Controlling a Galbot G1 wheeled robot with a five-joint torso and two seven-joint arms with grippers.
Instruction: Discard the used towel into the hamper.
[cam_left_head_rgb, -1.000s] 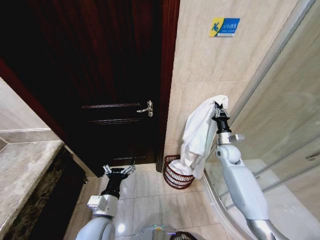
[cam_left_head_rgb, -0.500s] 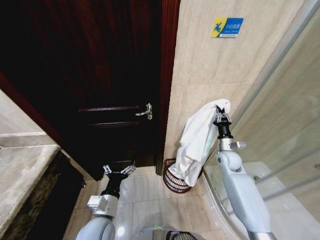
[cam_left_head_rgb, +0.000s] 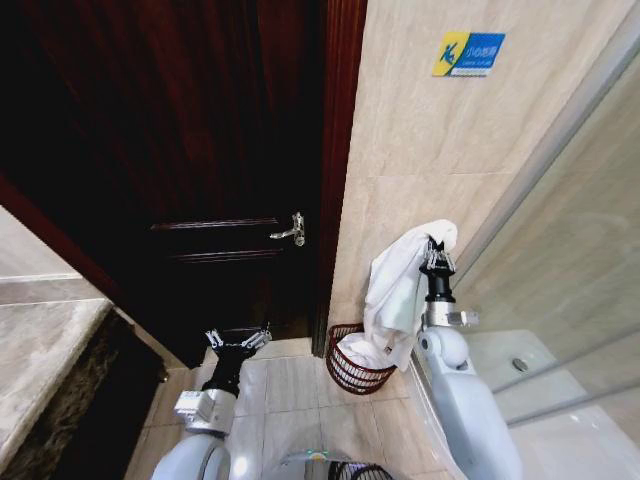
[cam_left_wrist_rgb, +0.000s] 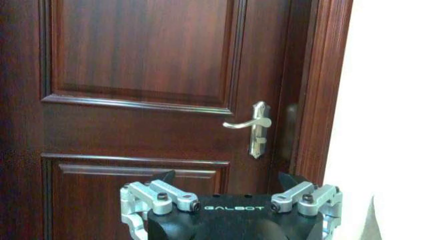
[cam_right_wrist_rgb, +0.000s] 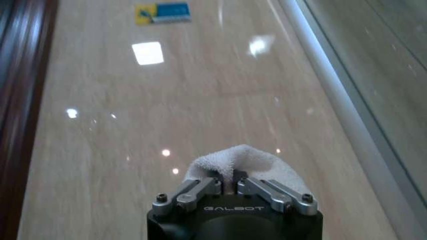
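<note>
One raised right tool (cam_left_head_rgb: 434, 258) pinching towel (cam_left_head_rgb: 396, 290) above hamper (cam_left_head_rgb: 356, 366).

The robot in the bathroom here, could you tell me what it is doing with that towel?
The right gripper is shut on a white towel, holding it up by one end beside the tiled wall. The towel hangs down, and its lower end reaches into the hamper, a dark red-brown basket on the floor between the door frame and the shower glass. The towel has not been let go. The left gripper is open and idle, low in front of the dark wooden door.
</note>
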